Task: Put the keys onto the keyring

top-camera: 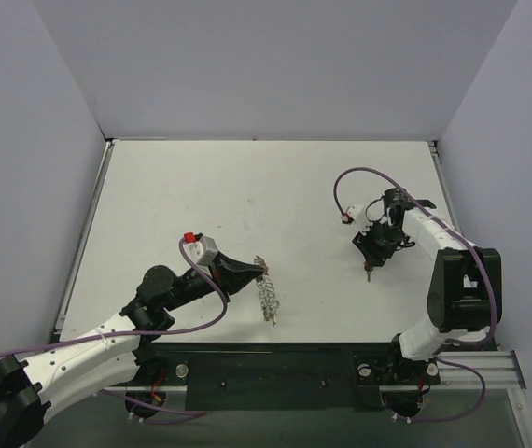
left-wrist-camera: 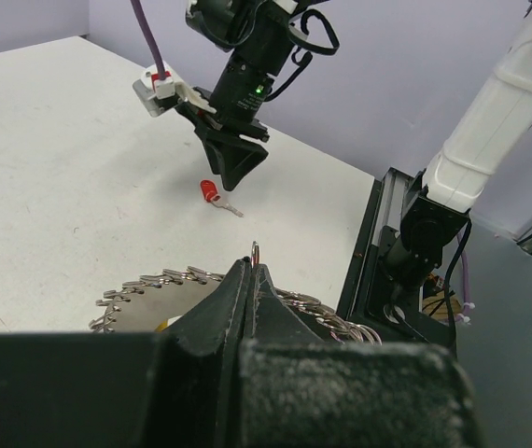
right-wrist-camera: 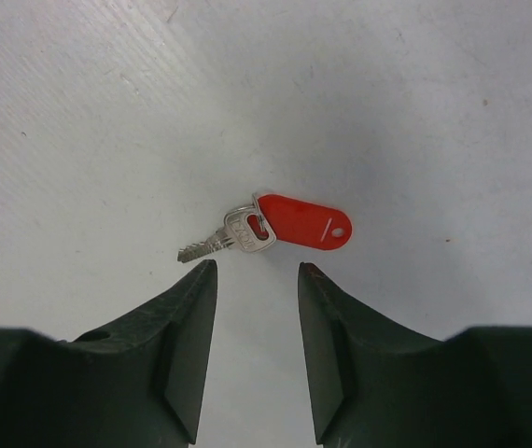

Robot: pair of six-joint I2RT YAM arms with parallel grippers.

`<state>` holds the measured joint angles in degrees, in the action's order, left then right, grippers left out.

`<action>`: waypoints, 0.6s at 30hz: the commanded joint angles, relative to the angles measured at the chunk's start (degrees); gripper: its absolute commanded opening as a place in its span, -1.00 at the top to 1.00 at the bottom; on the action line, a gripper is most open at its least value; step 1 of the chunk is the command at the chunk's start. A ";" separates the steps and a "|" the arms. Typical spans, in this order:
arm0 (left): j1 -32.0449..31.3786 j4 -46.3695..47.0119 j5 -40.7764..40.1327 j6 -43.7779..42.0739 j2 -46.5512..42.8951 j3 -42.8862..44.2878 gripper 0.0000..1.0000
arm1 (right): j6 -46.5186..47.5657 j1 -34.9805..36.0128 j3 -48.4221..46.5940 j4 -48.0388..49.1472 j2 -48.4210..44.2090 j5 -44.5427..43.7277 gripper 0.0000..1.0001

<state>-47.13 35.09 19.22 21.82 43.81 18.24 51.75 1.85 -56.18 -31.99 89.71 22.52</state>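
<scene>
While the left gripper (top-camera: 255, 272) pinches one end of the silvery, beaded, coiled keyring (top-camera: 268, 297) — at 6 o'clock on the table (top-camera: 201, 187) — the right gripper (right-wrist-camera: 257, 271), jaws apart, hovers above a red-tagged silver key (right-wrist-camera: 275, 227) near 4 o'clock.

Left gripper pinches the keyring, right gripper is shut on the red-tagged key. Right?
No. The right gripper is open above the red-tagged key lying on the table, per the right wrist view. The left gripper does pinch the keyring.
</scene>
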 commanded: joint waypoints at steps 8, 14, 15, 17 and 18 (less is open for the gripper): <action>0.29 3.76 -0.59 -0.12 -1.10 0.39 1.00 | 1.69 3.60 -4.37 -5.01 5.21 -4.94 0.36; 0.29 3.67 -0.68 -0.03 -1.19 0.22 1.00 | 1.52 5.18 -5.95 -6.16 7.49 -6.70 0.44; 0.38 3.67 -0.68 0.06 -1.19 0.13 1.00 | 1.52 5.36 -6.13 -6.42 7.93 -6.96 0.45; 0.29 3.49 -0.85 0.06 -1.45 0.04 1.00 | 1.60 5.54 -6.39 -6.77 8.37 -7.14 0.48; 0.29 3.32 -0.94 -0.03 -1.71 0.04 1.00 | 1.52 5.54 -6.48 -6.77 8.55 -7.23 0.49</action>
<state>-47.11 35.09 19.20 21.82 43.77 18.22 52.77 6.85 -60.60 -34.74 97.60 17.10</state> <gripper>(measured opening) 0.017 0.266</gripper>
